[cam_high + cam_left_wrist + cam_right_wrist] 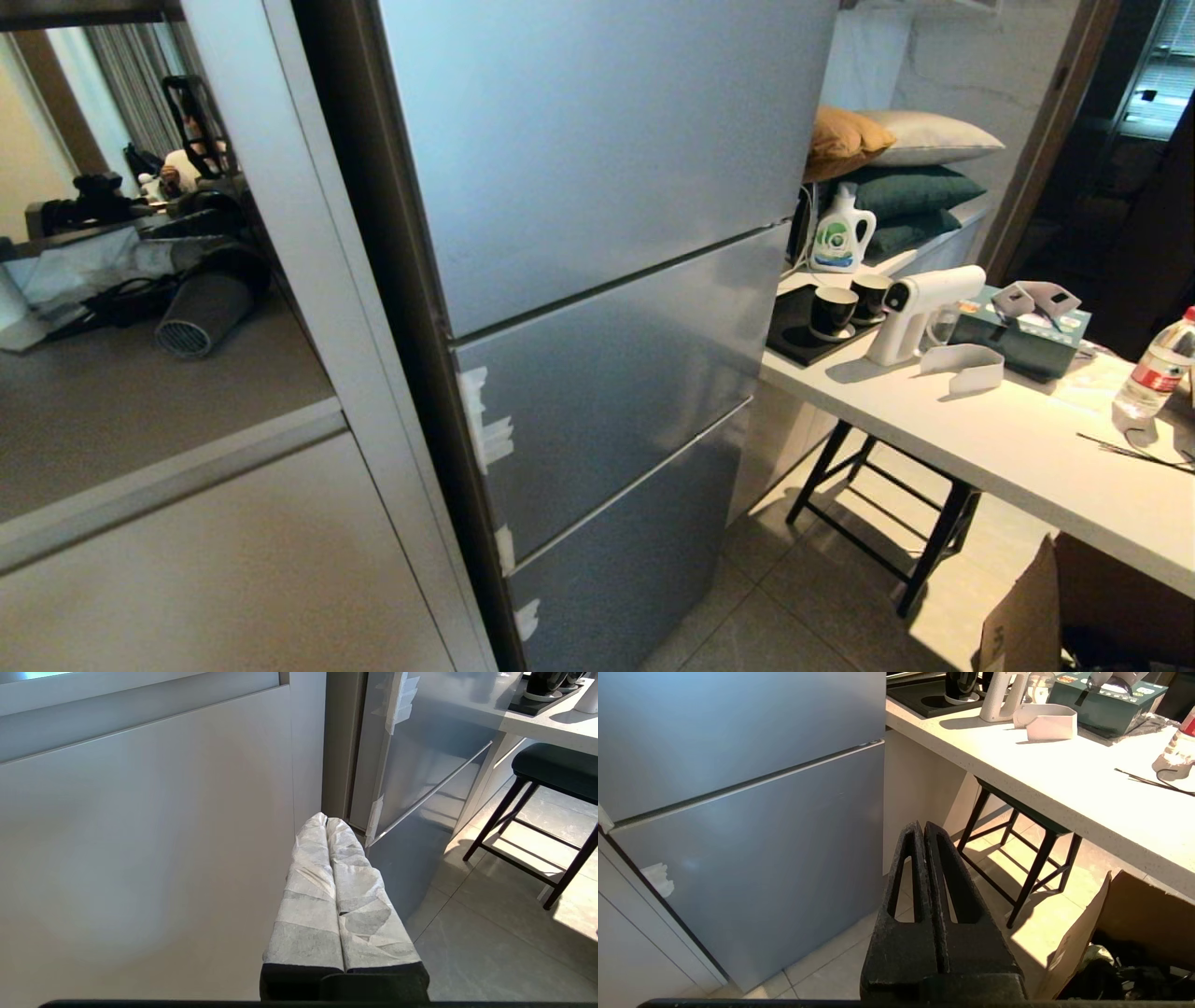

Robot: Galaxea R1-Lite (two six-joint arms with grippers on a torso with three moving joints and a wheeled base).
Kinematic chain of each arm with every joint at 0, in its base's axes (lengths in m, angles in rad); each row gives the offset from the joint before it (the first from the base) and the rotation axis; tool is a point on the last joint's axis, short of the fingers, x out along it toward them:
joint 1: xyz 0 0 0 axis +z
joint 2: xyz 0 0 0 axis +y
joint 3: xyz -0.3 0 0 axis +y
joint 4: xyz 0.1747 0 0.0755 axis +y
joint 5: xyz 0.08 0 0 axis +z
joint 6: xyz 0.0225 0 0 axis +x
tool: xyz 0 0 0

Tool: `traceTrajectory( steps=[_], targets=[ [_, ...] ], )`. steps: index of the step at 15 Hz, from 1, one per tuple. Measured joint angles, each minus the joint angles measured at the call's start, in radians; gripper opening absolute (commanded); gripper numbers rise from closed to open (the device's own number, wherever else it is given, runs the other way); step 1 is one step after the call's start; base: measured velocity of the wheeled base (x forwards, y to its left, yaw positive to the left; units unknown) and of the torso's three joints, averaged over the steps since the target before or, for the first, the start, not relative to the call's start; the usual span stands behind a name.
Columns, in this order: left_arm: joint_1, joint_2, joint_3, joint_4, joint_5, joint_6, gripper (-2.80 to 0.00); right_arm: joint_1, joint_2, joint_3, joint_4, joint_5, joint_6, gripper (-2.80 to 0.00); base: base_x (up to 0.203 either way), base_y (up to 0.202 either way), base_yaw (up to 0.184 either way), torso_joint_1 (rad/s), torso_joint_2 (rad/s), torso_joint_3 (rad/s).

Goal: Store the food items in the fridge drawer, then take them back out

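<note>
The silver-grey fridge (607,280) is seen with all three of its door panels shut, so the fridge drawer and the food items cannot be seen in any view. Beside it, a white table (1008,457) carries one dark tray (794,341) holding two black cups (831,311), one green tissue box (1027,336), one white spray gun (920,313) and one clear water bottle (1158,369). One black stool (887,523) is placed beneath. A cardboard box (1134,933) on the floor holds dark items. The left gripper (326,821), wrapped in white, and the right gripper (921,828) are both closed on nothing.
</note>
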Motion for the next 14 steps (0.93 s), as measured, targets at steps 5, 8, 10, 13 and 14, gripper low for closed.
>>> traceTrajectory(
  steps=[5, 8, 10, 13, 14],
  targets=[
    [0.000, 0.000, 0.000, 0.000, 0.000, 0.000, -2.80, 0.000, 0.000, 0.000, 0.000, 0.000, -0.001, -2.80, 0.000, 0.000, 0.000, -0.095, 0.23, 0.128],
    [0.000, 0.000, 0.000, 0.000, 0.000, 0.000, -2.80, 0.000, 0.000, 0.000, 0.000, -0.002, 0.007, -2.80, 0.000, 0.000, 0.000, -0.133, 0.31, 0.173],
    [0.000, 0.000, 0.000, 0.000, 0.000, 0.000, -2.80, 0.000, 0.000, 0.000, 0.000, -0.002, 0.008, -2.80, 0.000, 0.000, 0.000, -0.126, 0.31, 0.179],
    [0.000, 0.000, 0.000, 0.001, 0.000, 0.000, -2.80, 0.000, 0.000, 0.000, 0.000, -0.005, 0.009, -2.80, 0.000, 0.000, 0.000, -0.136, 0.32, 0.180],
    [0.000, 0.000, 0.000, 0.000, 0.000, 0.000, -2.80, 0.000, 0.000, 0.000, 0.000, -0.004, 0.010, -2.80, 0.000, 0.000, 0.000, -0.147, 0.33, 0.192]
  ],
)
